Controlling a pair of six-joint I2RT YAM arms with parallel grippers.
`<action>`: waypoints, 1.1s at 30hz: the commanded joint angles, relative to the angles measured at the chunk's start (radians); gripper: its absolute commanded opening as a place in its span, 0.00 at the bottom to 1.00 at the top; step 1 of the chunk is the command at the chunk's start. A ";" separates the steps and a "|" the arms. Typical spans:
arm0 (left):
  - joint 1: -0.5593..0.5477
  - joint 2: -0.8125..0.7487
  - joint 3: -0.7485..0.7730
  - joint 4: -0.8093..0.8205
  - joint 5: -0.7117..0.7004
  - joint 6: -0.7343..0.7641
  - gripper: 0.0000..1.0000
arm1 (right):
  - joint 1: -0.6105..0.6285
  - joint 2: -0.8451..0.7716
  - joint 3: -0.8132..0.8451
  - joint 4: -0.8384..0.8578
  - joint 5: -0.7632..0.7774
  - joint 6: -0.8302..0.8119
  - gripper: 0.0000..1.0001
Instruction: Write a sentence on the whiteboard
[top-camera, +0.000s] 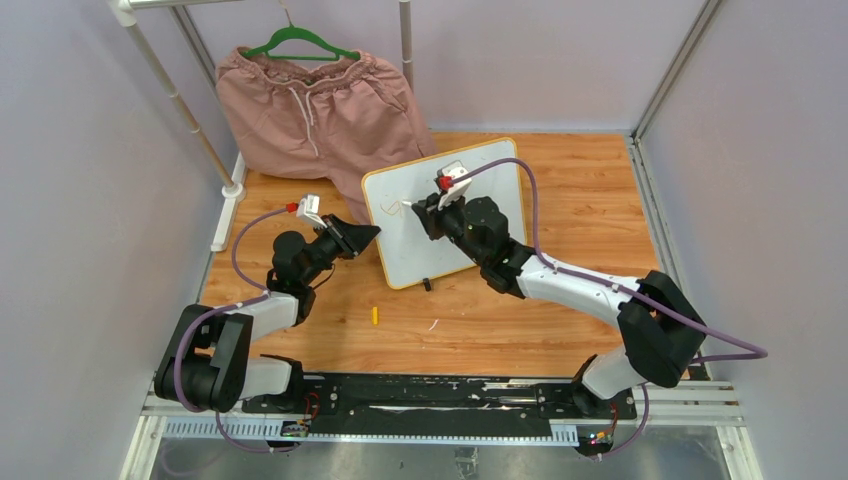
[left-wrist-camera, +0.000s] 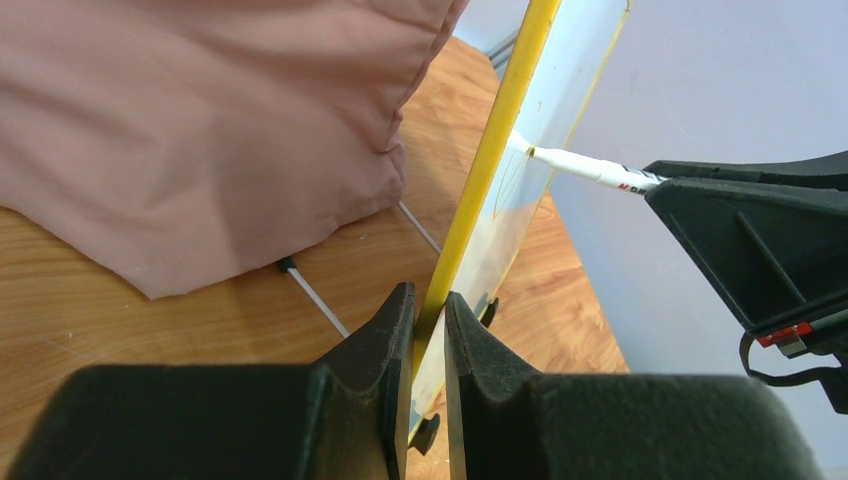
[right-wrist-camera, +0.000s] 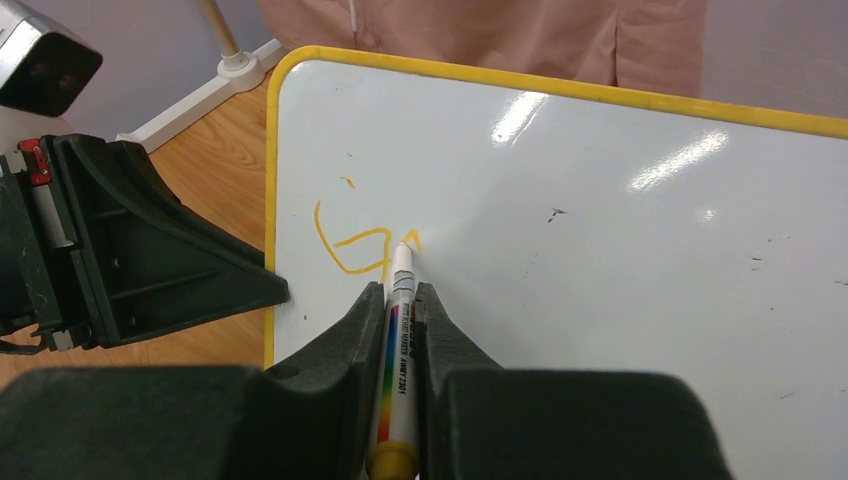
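The whiteboard, white with a yellow frame, stands tilted on the wooden table; it also shows in the right wrist view. My left gripper is shut on the board's left yellow edge. My right gripper is shut on a white marker with a rainbow stripe, and its tip touches the board. Only a few orange strokes of the sentence show near the board's upper left corner. The marker also shows in the left wrist view, tip on the board.
Pink shorts hang on a green hanger from a white rack at the back left. A small yellow marker cap lies on the table in front of the board. Pale lilac walls close both sides.
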 joint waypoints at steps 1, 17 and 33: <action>0.002 -0.019 -0.007 0.019 0.009 0.012 0.00 | -0.012 0.003 -0.005 -0.041 -0.029 0.012 0.00; 0.002 -0.025 -0.007 0.016 0.009 0.014 0.00 | -0.013 -0.048 -0.057 -0.115 0.001 -0.013 0.00; 0.002 -0.026 -0.009 0.019 0.010 0.012 0.00 | -0.047 -0.025 0.015 -0.102 0.030 0.010 0.00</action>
